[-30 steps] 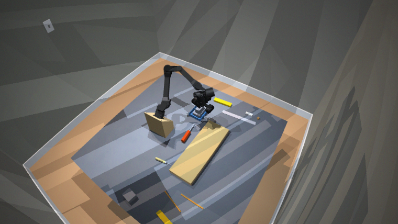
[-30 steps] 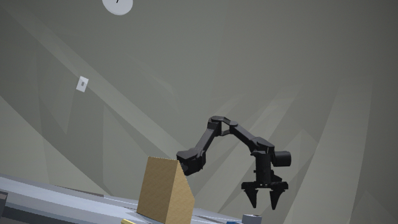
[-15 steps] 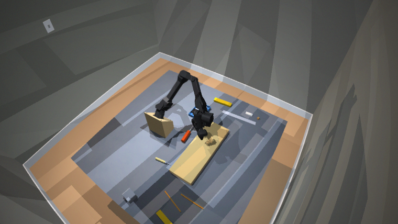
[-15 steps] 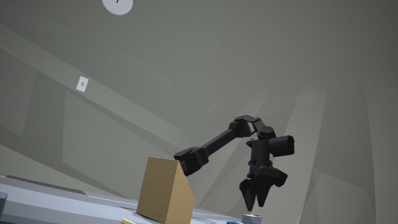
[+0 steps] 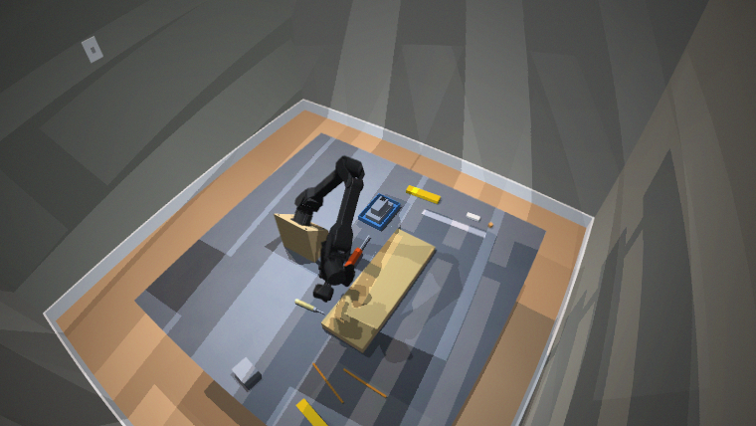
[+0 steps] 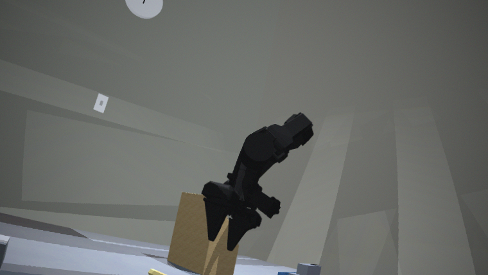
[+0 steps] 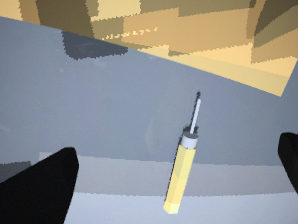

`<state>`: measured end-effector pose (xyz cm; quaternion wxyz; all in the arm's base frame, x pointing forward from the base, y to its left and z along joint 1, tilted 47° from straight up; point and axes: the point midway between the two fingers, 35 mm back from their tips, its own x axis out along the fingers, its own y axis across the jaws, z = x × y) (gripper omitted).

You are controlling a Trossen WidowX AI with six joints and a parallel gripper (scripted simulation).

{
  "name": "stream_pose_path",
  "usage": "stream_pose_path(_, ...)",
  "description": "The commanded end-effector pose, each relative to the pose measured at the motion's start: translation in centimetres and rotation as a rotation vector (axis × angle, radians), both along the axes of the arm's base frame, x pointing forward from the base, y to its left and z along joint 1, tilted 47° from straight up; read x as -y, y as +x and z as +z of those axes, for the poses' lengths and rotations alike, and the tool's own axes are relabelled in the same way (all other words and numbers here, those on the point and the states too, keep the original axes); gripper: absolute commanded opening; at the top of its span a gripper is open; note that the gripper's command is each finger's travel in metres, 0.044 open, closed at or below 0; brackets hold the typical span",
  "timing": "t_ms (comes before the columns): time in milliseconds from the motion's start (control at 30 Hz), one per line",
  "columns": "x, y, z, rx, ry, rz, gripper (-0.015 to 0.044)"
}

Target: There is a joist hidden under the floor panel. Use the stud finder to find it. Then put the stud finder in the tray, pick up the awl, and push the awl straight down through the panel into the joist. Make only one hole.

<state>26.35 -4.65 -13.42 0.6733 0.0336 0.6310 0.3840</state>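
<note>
The awl (image 5: 304, 304) (image 7: 182, 170), with a pale yellow handle and thin metal shaft, lies on the floor beside the panel's near-left end, its tip towards the panel. My gripper (image 6: 221, 245) (image 7: 179, 151) is open and empty above the awl, which shows between the fingertips in the wrist view. The floor panel (image 5: 404, 264) (image 7: 225, 65) is a long tan board; shadows fall on its near end and no hole can be made out. The grey stud finder (image 5: 379, 207) (image 6: 308, 268) sits in the blue tray (image 5: 370, 223). The joist is hidden.
An orange-red screwdriver (image 5: 353, 257) lies between the arm and the panel. A wooden block (image 5: 295, 240) (image 6: 191, 225) stands at the arm's base. Yellow bars (image 5: 423, 194) (image 5: 310, 412), a grey block (image 5: 246, 371), two thin orange sticks (image 5: 327, 382) (image 5: 364, 382) and a white piece (image 5: 472, 216) lie around.
</note>
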Motion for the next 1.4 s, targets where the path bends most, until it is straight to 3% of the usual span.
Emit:
stream_pose_path(0,2.5,-4.8,-4.4,-0.127,0.053,-0.062,0.044)
stream_pose_path(200,3.2,-9.7,-7.8,-0.224,0.135,-0.121,0.044)
stream_pose_path(1367,1.8,-10.9,-10.0,-0.224,0.135,-0.121,0.044)
